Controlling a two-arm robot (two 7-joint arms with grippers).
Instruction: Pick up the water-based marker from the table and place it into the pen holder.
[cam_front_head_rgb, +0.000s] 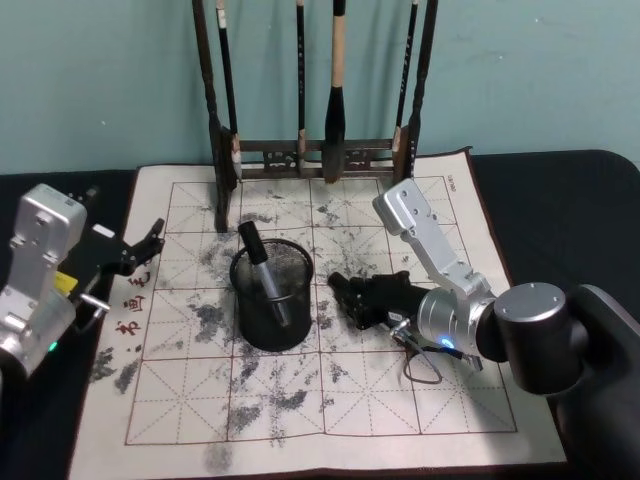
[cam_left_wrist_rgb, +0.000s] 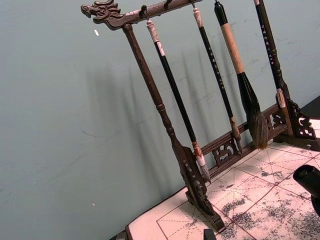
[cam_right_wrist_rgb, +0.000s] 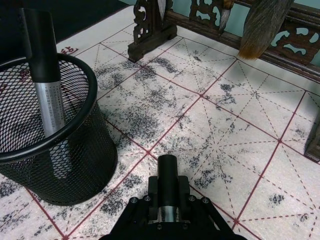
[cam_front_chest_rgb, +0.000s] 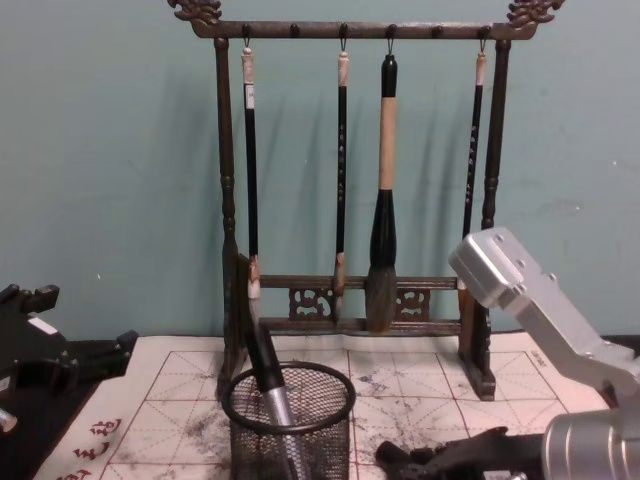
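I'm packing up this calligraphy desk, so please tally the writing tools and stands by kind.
brushes: 4, hanging on the rack
markers: 2, one in the holder, one in the right hand
holder: 1
rack: 1
Total: 8

Marker (cam_front_head_rgb: 264, 272) tip: you can't see it, hidden under the black cap.
Brush rack (cam_front_head_rgb: 318, 150) top: cut off at 12 o'clock in your head view.
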